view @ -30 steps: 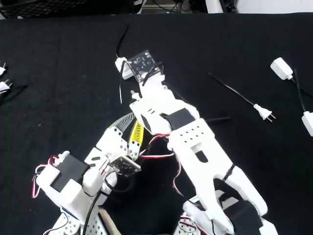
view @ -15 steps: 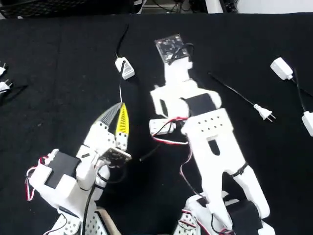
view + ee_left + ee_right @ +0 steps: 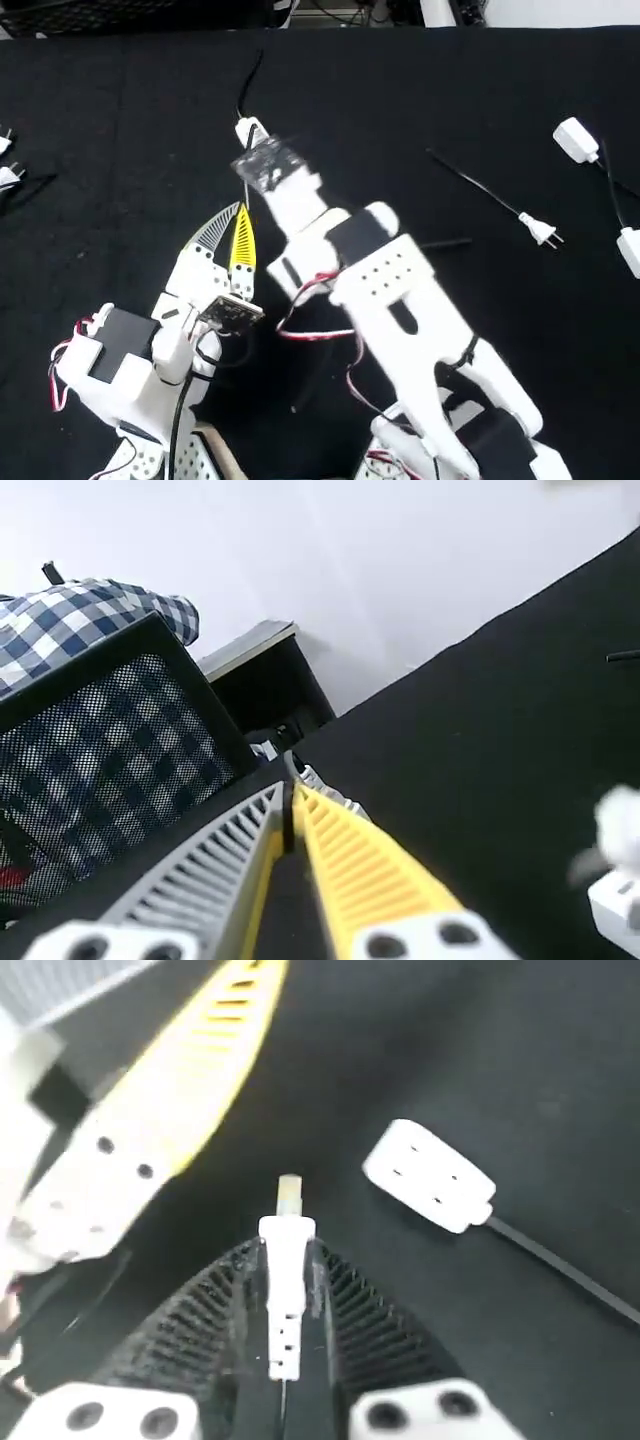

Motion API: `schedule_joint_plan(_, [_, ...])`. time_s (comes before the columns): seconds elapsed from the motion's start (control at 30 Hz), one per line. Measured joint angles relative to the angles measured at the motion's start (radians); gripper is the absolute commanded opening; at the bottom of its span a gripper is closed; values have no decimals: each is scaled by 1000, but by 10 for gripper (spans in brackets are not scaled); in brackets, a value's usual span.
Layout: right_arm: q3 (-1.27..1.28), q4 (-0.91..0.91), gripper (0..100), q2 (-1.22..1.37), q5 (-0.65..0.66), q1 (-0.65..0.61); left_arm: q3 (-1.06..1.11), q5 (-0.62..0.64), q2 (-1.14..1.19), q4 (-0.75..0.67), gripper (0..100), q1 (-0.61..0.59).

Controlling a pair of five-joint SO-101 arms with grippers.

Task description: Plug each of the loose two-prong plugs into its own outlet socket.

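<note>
A white two-prong plug (image 3: 284, 1280) is clamped in my right gripper (image 3: 285, 1248), prongs pointing ahead. A white outlet socket (image 3: 430, 1176) lies on the black cloth just beyond and to one side of the prongs. In the high view this socket (image 3: 251, 132) is near the centre, hidden under the right arm. My left gripper (image 3: 238, 212), one finger grey and one yellow, is shut well above the table. Its tips (image 3: 290, 792) meet with nothing between them.
Another loose plug (image 3: 541, 232) on a black wire lies at the right. Two more white sockets (image 3: 576, 140) (image 3: 630, 250) sit near the right edge. Small white plugs (image 3: 6, 178) lie at the left edge. A chair back (image 3: 110, 760) stands beyond the table.
The right arm swung away to the back right, then came back left and down beside the socket. The left gripper moved left and a little back, away from the right arm.
</note>
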Motion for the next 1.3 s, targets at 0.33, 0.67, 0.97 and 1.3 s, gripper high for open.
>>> schedule_joint_plan(0.33, [-98, 21, 12, 0, 2, -91, 5, 0, 0, 2, 30, 26])
schedule_joint_plan(0.67, [-143, -8, 12, 0, -34, -98, 20, 0, 0, 2, 30, 55])
schedule_joint_plan(0.97, [-132, -12, 14, 2, -37, 2, 20, 0, 0, 2, 30, 20])
schedule_joint_plan(1.3, [57, -12, 372, 2, -37, 149, 23, 0, -2, 11, 30, -201])
